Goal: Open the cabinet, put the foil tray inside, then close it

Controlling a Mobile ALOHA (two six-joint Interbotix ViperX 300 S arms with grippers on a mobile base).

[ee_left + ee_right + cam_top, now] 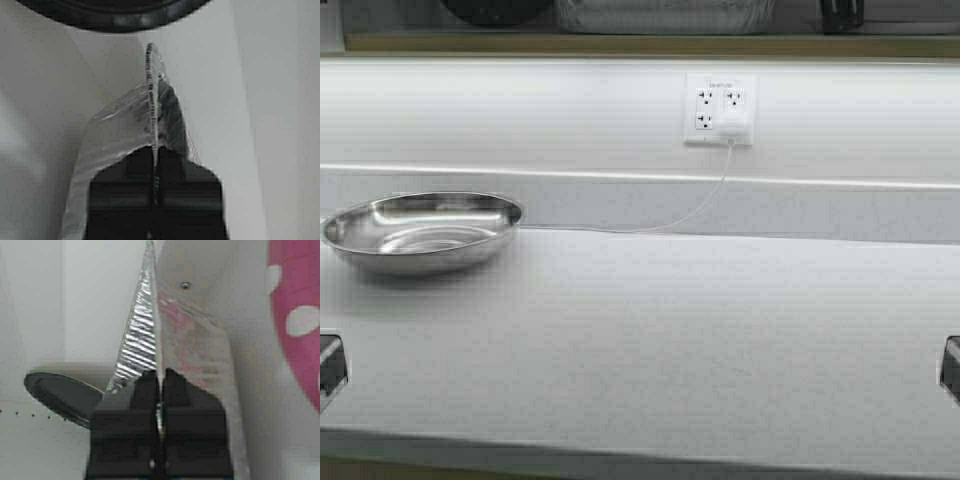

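Note:
The foil tray (660, 15) shows at the top edge of the high view, above the cabinet's tan-olive bottom edge (640, 44); the doors are out of view. In the left wrist view my left gripper (155, 150) is shut on the tray's thin rolled rim (150, 95), with crinkled foil on both sides of it. In the right wrist view my right gripper (159, 375) is shut on the tray's rim (152, 300), with the ribbed wall (137, 345) beside it. White cabinet walls surround the tray in both wrist views.
A round steel bowl (420, 230) sits on the white counter (670, 340) at the left. A wall outlet (720, 108) with a white cord is behind. A black plate (60, 395) and a pink dotted object (300, 315) stand by the tray.

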